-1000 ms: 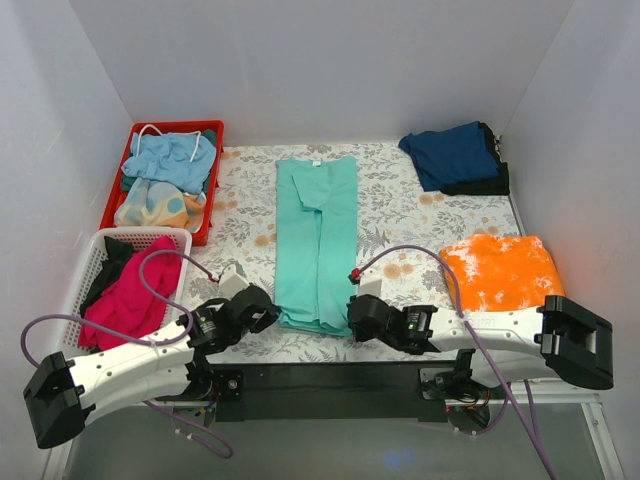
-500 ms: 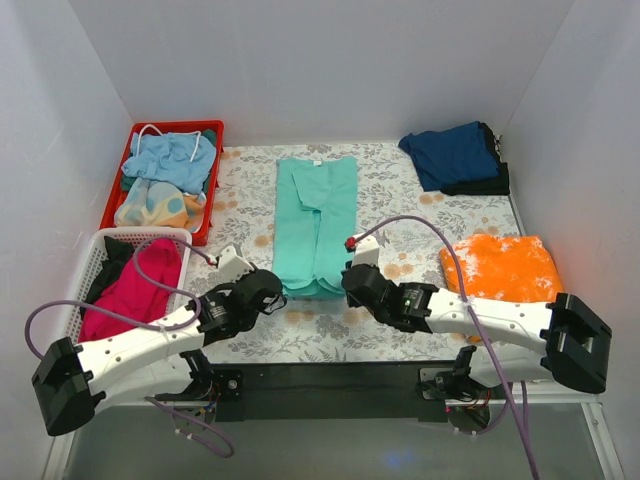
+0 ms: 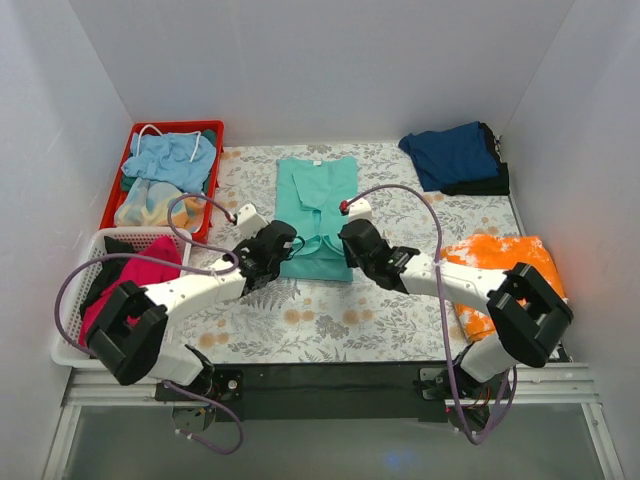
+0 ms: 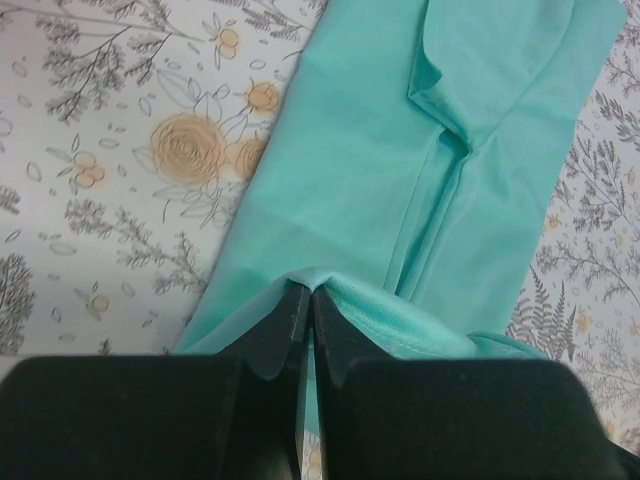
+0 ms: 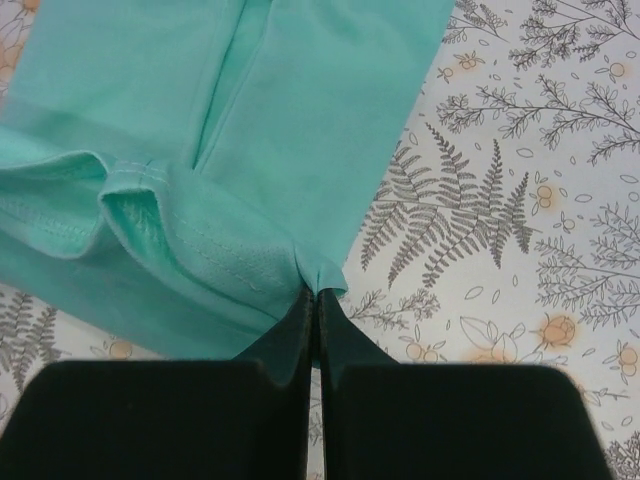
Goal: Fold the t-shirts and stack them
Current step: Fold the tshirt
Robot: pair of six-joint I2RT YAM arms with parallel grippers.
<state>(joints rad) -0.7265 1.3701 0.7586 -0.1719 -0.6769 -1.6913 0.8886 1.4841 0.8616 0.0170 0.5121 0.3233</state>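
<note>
A teal-green t-shirt (image 3: 318, 205) lies folded into a narrow strip at the middle of the floral table cloth (image 3: 320, 310), its near end lifted and doubled back over itself. My left gripper (image 3: 283, 243) is shut on the shirt's near left corner (image 4: 300, 285). My right gripper (image 3: 348, 243) is shut on the near right corner (image 5: 318, 282). The hem hangs in folds between them. A folded navy blue t-shirt (image 3: 452, 154) lies at the back right. An orange-and-white mottled t-shirt (image 3: 505, 270) lies at the right. A magenta t-shirt (image 3: 130, 285) sits in the white basket (image 3: 72, 295) at the left.
A red crate (image 3: 135, 140) with light blue and pastel clothes stands at the back left. White walls enclose the table on three sides. A dark garment (image 3: 480, 185) lies under the navy shirt.
Both grippers have carried the teal shirt's near end away from the table's front edge toward the back, doubling the shirt over itself. Both arms have stretched out.
</note>
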